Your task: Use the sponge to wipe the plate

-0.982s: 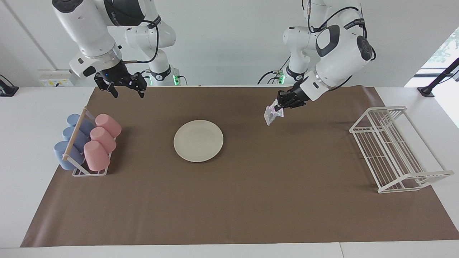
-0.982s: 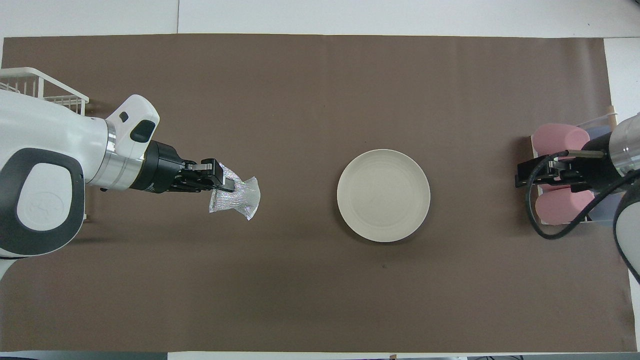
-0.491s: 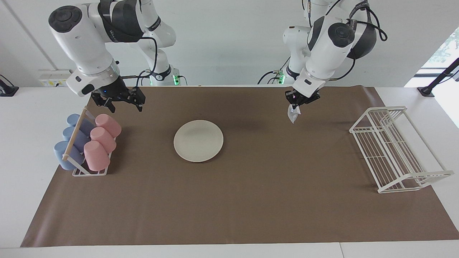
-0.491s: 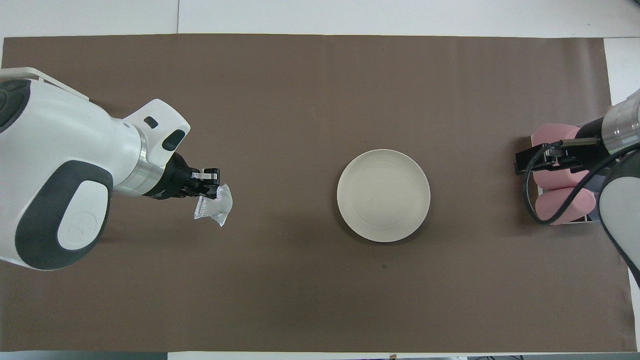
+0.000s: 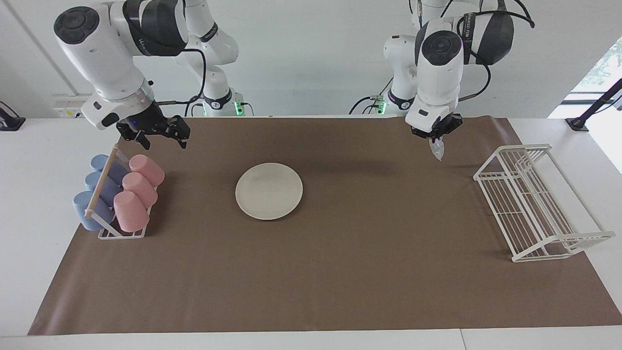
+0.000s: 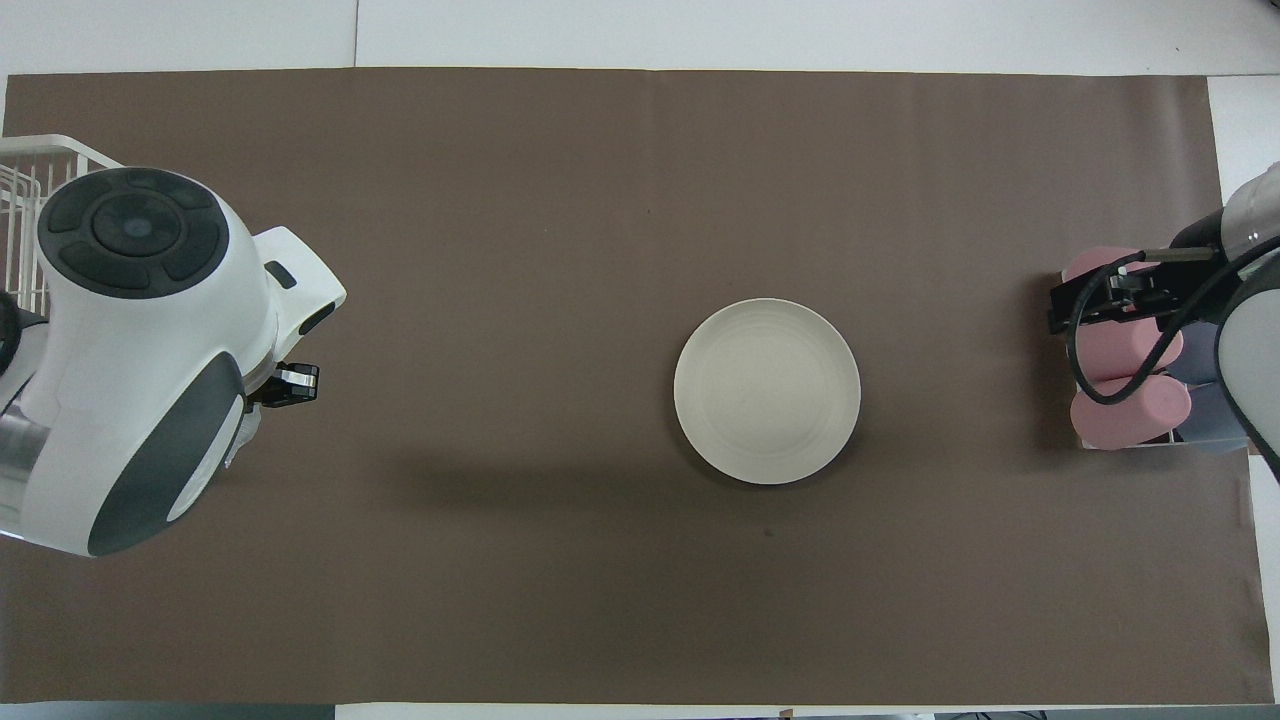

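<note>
The cream-white plate (image 5: 268, 190) lies flat on the brown mat near the middle of the table and also shows in the overhead view (image 6: 767, 391). My left gripper (image 5: 435, 137) is shut on the silvery sponge (image 5: 438, 150), which hangs from it above the mat, between the plate and the wire rack. In the overhead view the left arm covers the sponge and only part of the left gripper (image 6: 288, 385) shows. My right gripper (image 5: 163, 131) is open and empty in the air by the cup rack; in the overhead view it (image 6: 1100, 300) is over the pink cups.
A rack of pink and blue cups (image 5: 119, 192) stands at the right arm's end of the mat. A white wire rack (image 5: 534, 204) stands at the left arm's end, partly seen in the overhead view (image 6: 25, 190). The brown mat (image 5: 340, 272) covers the table.
My left gripper has swung away from the plate toward the wire rack with the sponge, turning to point down. My right gripper has drifted slightly toward the cup rack.
</note>
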Tool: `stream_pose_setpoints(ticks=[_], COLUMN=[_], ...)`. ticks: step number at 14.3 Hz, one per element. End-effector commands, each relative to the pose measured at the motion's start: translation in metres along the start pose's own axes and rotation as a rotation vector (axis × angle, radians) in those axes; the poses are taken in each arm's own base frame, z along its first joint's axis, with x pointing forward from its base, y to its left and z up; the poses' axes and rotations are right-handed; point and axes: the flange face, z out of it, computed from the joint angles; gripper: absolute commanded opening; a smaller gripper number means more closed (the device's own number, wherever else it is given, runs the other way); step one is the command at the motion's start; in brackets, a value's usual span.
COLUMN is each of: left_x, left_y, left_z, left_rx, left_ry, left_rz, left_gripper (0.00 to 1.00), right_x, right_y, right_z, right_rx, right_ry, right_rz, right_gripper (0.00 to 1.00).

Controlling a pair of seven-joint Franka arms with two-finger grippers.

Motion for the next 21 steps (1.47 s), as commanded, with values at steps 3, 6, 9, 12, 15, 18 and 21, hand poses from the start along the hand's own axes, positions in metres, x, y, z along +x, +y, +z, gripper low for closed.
stream_pose_setpoints(ticks=[3, 6, 9, 12, 15, 18, 21], left_x=[0.016, 0.033, 0.051, 0.085, 0.125, 0.149, 0.165], left_y=[-0.003, -0.012, -0.020, -0.035, -0.028, -0.043, -0.058], left_z=[0.016, 0.029, 0.044, 0.071, 0.098, 0.121, 0.138], left_rx=[0.307, 0.491, 0.641, 0.688, 0.782, 0.823, 0.787], left_ry=[-0.019, 0.001, 0.019, -0.020, -0.028, -0.029, 0.023], left_rz=[-0.033, -0.031, -0.023, -0.044, -0.019, -0.020, -0.005], left_gripper=[0.00, 0.00, 0.00, 0.00, 0.00, 0.00, 0.00], right_x=[-0.003, 0.000, 0.001, 0.003, 0.004, 0.009, 0.009], right_y=[0.005, -0.004, -0.005, -0.008, -0.008, -0.009, -0.008], right_z=[-0.007, -0.011, -0.015, -0.017, -0.018, -0.020, -0.020], right_rx=[-0.016, -0.055, -0.070, -0.071, -0.073, -0.075, -0.075], right_ry=[0.005, 0.033, 0.059, 0.080, 0.089, 0.133, 0.131], right_rz=[-0.034, -0.054, -0.064, -0.073, -0.093, -0.106, -0.122], right_gripper=[1.00, 1.00, 1.00, 1.00, 1.00, 1.00, 1.00])
